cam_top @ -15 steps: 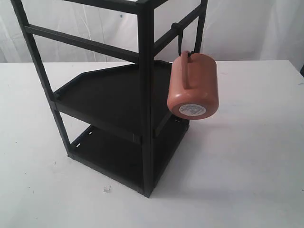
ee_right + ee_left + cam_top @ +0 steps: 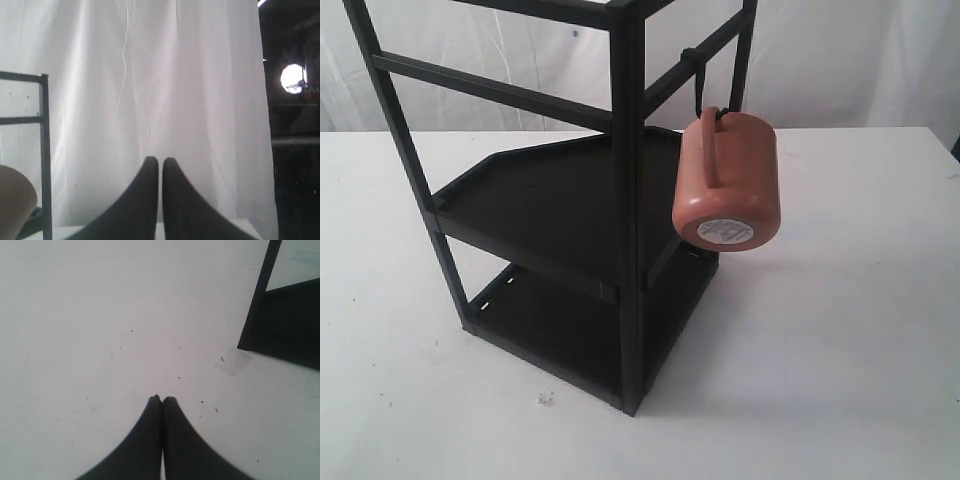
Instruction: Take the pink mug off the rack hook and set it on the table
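The pink mug (image 2: pixel 725 180) hangs by its handle loop on the rack hook (image 2: pixel 698 75), off the upper bar of the rack (image 2: pixel 626 250). Its weight tilts the base outward, above the table (image 2: pixel 840 330). Left claw (image 2: pixel 162 399) and right claw (image 2: pixel 160 160): closed, empty, neither touching the mug.

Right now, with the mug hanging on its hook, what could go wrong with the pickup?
1. The pink mug hangs by its handle on the rack hook; pulling sideways instead of lifting could snag it and tug the black rack.
2. The right gripper and left gripper are both shut; approaching unopened might knock the mug swinging.
3. It hangs above the table, so a weak grip could drop it.
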